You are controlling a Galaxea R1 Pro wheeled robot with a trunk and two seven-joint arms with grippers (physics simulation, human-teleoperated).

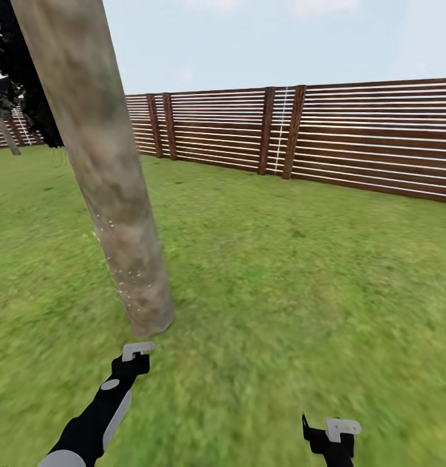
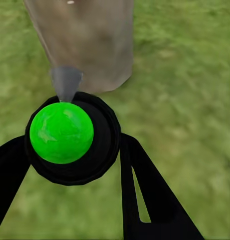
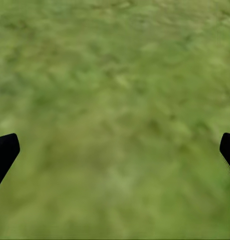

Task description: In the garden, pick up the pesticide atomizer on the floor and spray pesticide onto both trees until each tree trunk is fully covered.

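Observation:
The pesticide atomizer (image 2: 62, 132) has a bright green round top in a black body, and its grey nozzle (image 2: 66, 82) points at the base of the near tree trunk (image 2: 84, 45). My left gripper (image 2: 69, 155) is shut on it, one black finger on each side. In the head view the left gripper (image 1: 137, 353) hangs just in front of the foot of that leaning trunk (image 1: 113, 194), which carries small white specks (image 1: 116, 259) on its lower part. A second tree (image 1: 6, 130) stands far off at the left. My right gripper (image 1: 336, 431) is open over bare grass (image 3: 115, 125).
A brown slatted wooden fence (image 1: 301, 133) runs along the back of the lawn. Dark foliage (image 1: 22, 84) hangs at the upper left. Grass (image 1: 294, 279) spreads to the right of the near trunk.

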